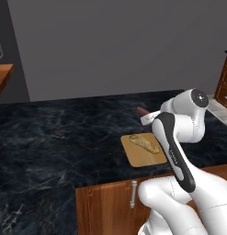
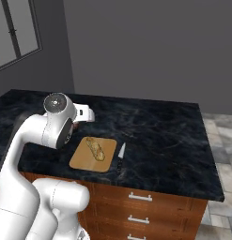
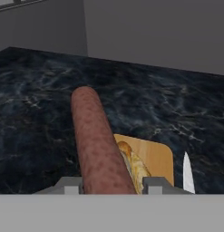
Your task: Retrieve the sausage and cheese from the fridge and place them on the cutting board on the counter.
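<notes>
The gripper (image 3: 106,183) is hovering clamped on the sausage (image 3: 97,145), which is sticking out toward twelve o'clock above the counter (image 3: 36,113), presumably lining up a drop onto the board (image 3: 154,156) at four o'clock.

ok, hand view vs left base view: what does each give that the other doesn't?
Hand view: the sausage along its whole length, clamped between the jaws, plus a knife blade just beside the cutting board.
Left base view: the arm bent over the board, and the cabinet front with its handle under the counter.
Both: the board with a tan crusty piece lying on it, the black counter, and at least the sausage's tip.
</notes>
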Tool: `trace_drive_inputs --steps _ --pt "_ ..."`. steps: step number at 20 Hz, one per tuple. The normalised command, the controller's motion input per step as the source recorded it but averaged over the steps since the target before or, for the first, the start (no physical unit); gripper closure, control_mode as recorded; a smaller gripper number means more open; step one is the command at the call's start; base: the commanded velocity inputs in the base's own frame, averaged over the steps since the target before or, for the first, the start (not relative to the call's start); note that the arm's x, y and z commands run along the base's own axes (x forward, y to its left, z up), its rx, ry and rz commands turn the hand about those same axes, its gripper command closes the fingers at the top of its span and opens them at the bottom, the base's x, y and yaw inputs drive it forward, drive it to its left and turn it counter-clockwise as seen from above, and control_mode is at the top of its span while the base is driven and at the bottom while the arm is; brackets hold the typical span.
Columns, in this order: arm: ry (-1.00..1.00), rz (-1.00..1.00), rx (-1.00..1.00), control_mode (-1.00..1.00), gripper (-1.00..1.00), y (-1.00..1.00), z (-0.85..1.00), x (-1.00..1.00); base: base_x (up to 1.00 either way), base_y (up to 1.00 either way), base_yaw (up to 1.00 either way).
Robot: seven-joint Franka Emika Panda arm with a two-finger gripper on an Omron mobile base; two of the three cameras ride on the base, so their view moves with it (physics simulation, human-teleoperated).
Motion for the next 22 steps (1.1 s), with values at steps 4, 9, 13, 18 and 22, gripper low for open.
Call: trace_drive_inputs --steps 4,9,13,18,22 --pt "0.0 0.02 0.04 -1.0 1.0 -0.28 -0.31 0.02 0.0 0.0 0.0" --pt "0.29 0.21 -0.05 -1.0 1.0 -0.33 -0.47 0.33 0.0 0.0 0.0" --pt "0.3 0.22 -0.09 -1.0 1.0 0.01 -0.39 0.04 0.0 0.0 0.0" --pt "0.11 0.11 -0.07 -1.0 1.0 0.53 -0.56 0.08 0.0 0.0 0.0" --pt "0.0 -0.02 0.0 -1.0 1.0 0.69 -0.69 0.09 0.0 0.0 0.0"
